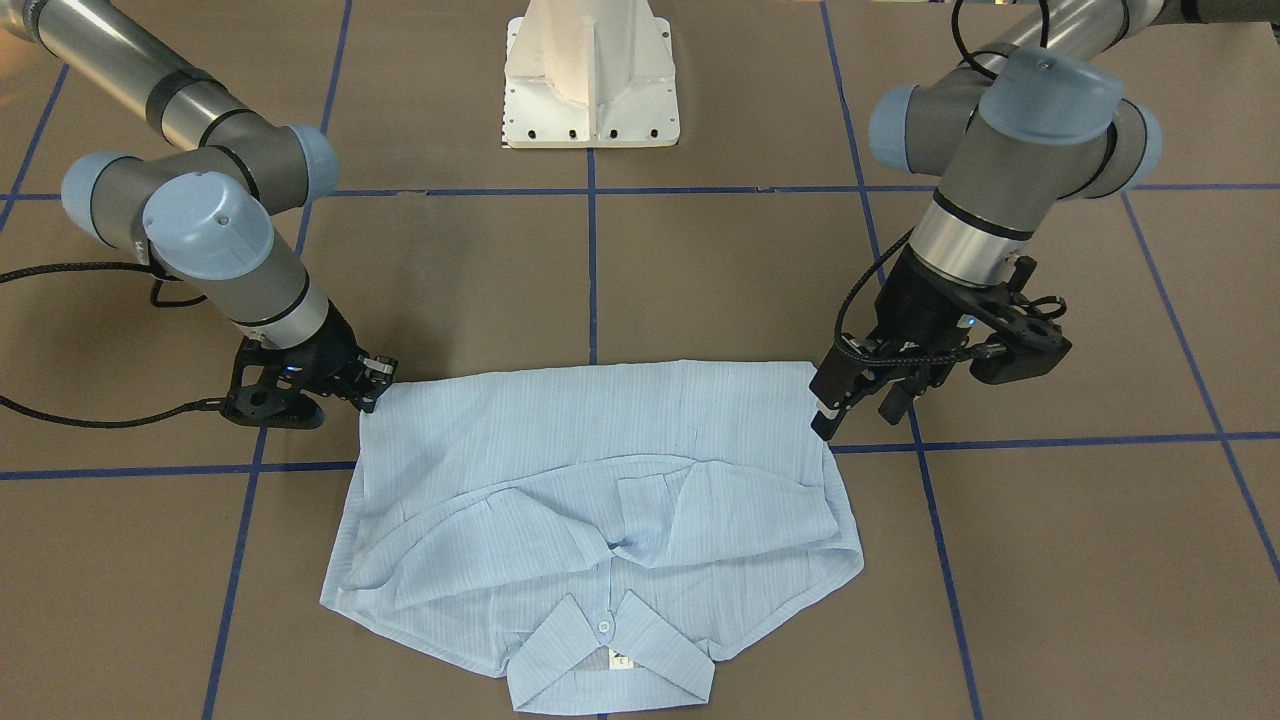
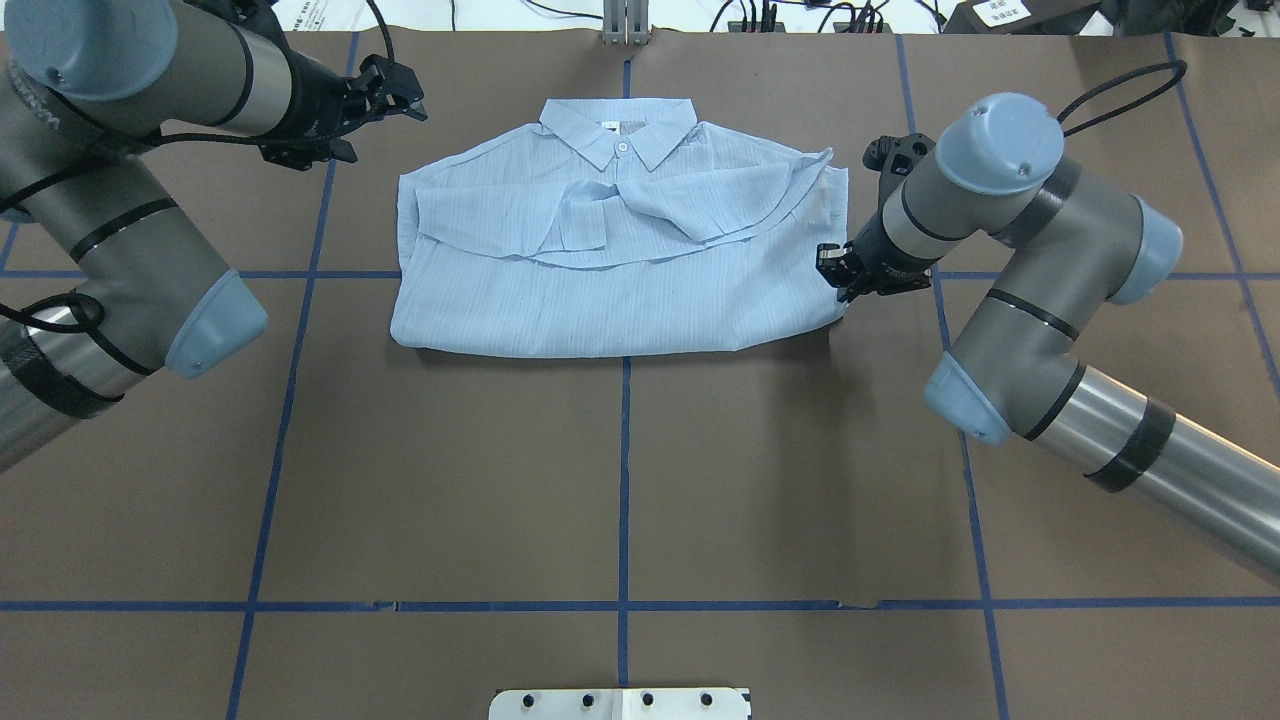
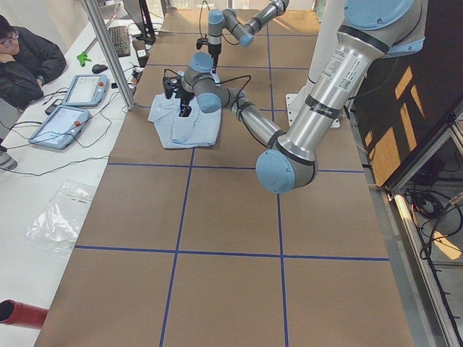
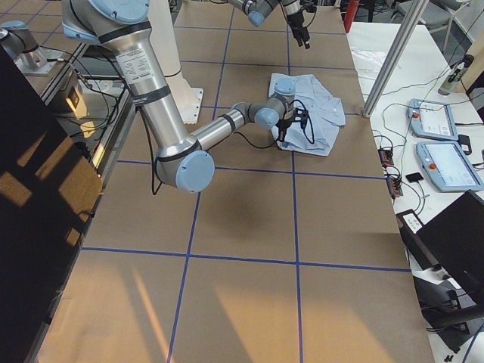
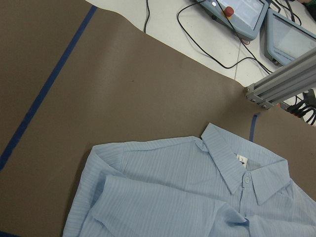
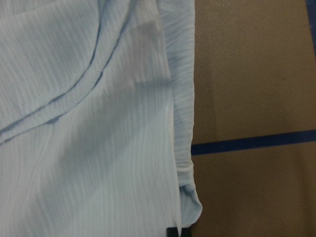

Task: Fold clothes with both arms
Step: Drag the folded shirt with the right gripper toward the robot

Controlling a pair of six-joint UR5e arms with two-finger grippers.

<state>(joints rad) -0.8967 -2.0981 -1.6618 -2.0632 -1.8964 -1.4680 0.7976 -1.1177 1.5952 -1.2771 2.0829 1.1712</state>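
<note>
On the left of the shirt (image 2: pixel 620 290) the left arm (image 2: pixel 120 230) bends in, and its left gripper (image 1: pixel 855 415) hangs in the air off the shirt's collar-side left corner, not touching the cloth. Its two fingers (image 1: pixel 822 412) stand well apart and there is nothing between them. Its wrist camera looks down on that same corner from some height. The shirt itself lies flat on the brown table (image 2: pixel 620 480), light blue with fine stripes, and is folded to a wide rectangle. The collar (image 2: pixel 618 135) is on the far side, closed with one white button (image 2: pixel 622 147), and a small label (image 2: pixel 607 125) shows inside the neck. The sleeves are laid across the chest and overlap in loose folds near the middle, just below the collar. The long folded edge is the side of the shirt nearest the white base (image 2: pixel 620 703), which stands well apart from it. A blue tape line (image 2: pixel 624 450) runs out from under the middle of this folded edge. At the right edge of the shirt, near the corner of the folded edge, the right gripper (image 2: pixel 838 273) is low and on the cloth. From its wrist camera I see the shirt's side edge very close and a small black tip at the bottom. Its fingers are shut and pinch the cloth. The right arm (image 2: pixel 1020 330) reaches back from there, away from the shirt's right side.
</note>
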